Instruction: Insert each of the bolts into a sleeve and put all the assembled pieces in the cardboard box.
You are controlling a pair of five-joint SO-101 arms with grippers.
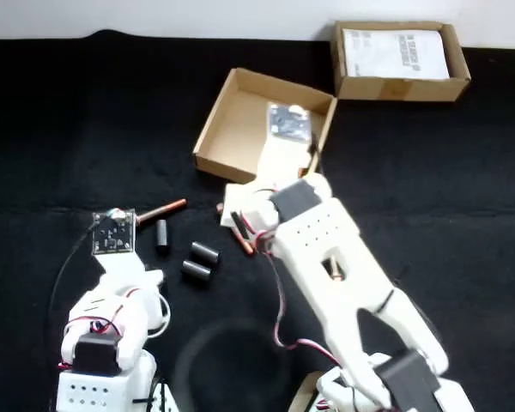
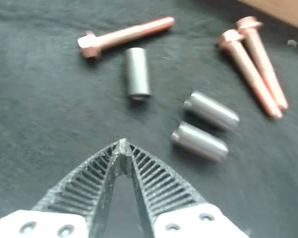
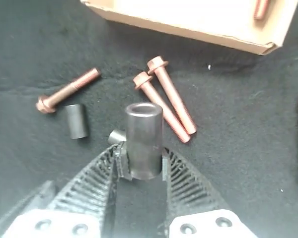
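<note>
Ribbed right fingers (image 3: 97, 171) pinch a smooth cylindrical sleeve (image 3: 144, 139) (dull grey metal).

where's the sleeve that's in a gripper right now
In the right wrist view the sleeve is held upright in the right gripper, with two bolts side by side beyond it and the cardboard box farther on.

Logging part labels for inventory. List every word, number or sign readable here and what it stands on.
No text is legible.
White sheet in the far cardboard box: rows of dark print, too blurred to read.
Bolts, loose sleeves and the sleeve in the right claw: no markings visible.
</note>
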